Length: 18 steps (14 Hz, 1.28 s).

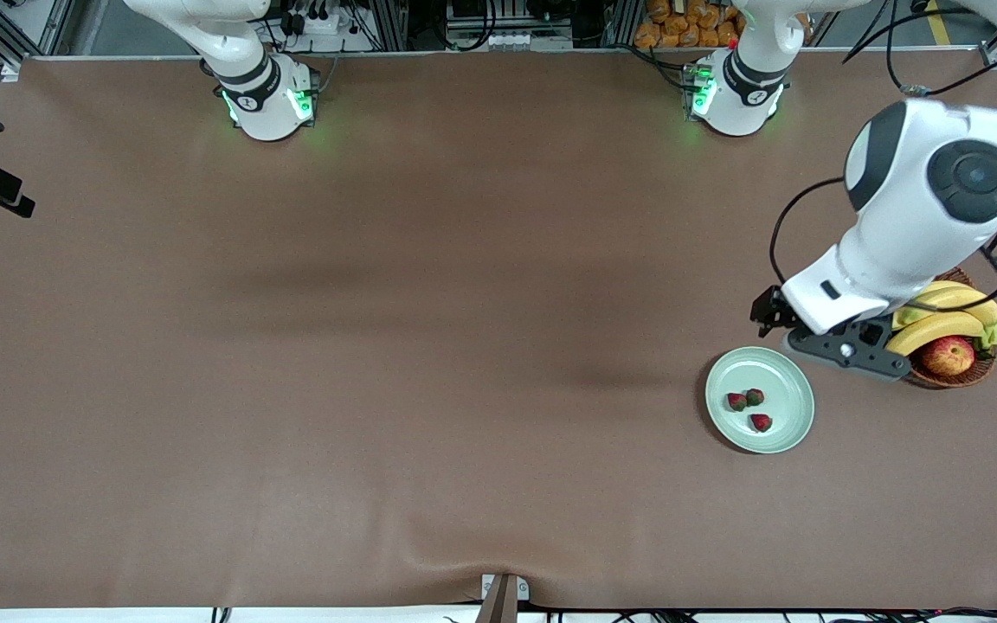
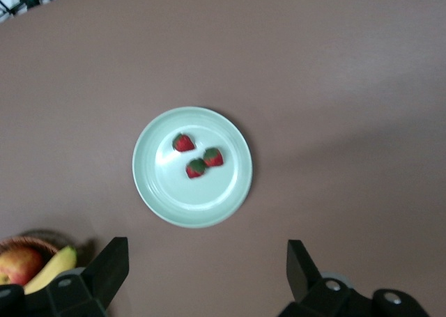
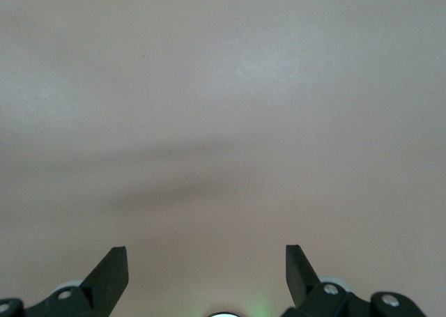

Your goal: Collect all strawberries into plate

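Three strawberries lie close together in the pale green plate [image 1: 786,381], toward the left arm's end of the table: one [image 1: 736,401], another [image 1: 755,396] and the last [image 1: 761,422]. In the left wrist view the same berries [image 2: 183,143] [image 2: 213,157] [image 2: 196,168] rest in the plate [image 2: 174,195]. My left gripper [image 2: 208,258] hangs open and empty over bare table between the plate and the basket, above the plate's rim. My right gripper [image 3: 207,261] is open and empty over bare table close to its own base, and it shows only partly in the front view, at the left edge.
A brown wicker basket [image 1: 953,374] with bananas [image 1: 940,322] and a red-yellow apple [image 1: 948,355] stands beside the plate, partly under the left arm. The arms' bases [image 1: 266,99] [image 1: 734,95] stand along the table's edge farthest from the front camera.
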### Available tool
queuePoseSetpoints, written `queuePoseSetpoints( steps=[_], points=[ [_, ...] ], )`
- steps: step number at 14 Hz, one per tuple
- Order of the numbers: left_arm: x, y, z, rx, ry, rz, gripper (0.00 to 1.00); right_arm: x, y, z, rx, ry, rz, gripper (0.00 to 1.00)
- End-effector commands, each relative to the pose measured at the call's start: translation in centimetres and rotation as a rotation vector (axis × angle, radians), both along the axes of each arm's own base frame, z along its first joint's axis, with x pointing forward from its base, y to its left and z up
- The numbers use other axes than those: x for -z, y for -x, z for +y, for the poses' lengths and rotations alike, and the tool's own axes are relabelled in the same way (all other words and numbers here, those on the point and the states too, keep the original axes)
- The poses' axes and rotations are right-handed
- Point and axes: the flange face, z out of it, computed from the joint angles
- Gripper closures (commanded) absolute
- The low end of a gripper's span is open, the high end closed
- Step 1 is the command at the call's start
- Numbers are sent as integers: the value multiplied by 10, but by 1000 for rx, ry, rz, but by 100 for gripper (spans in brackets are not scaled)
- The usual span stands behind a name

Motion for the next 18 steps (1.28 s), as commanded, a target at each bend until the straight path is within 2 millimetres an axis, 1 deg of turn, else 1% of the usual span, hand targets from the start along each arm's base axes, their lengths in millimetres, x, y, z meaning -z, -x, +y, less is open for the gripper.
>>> queuePoseSetpoints(
  steps=[1,3,4,5,6,10,13,16,18],
  points=[
    [-24,35,7,-31,7,-7,0,-6,4,3,-6,-4,-1,0],
    [-42,48,12,-41,-4,-20,0,-6,4,9,-17,-4,-1,0],
    [-49,53,14,-45,-8,-11,0,-6,4,9,-17,-5,1,0],
    [-60,60,15,-46,-13,-13,0,-5,4,9,-17,-5,2,0],
    [-64,61,19,-42,-14,-19,0,-5,4,11,-20,-5,2,0],
    [-70,58,39,-43,6,-22,0,-5,4,14,-26,-5,4,0],
    [-76,47,42,-69,22,-36,0,-5,4,14,-26,-5,5,0],
    [-87,45,48,-102,32,-59,0,-5,4,14,-26,-5,4,0],
    [-103,47,49,-140,37,-60,0,-5,4,14,-26,-5,4,0]
  ],
)
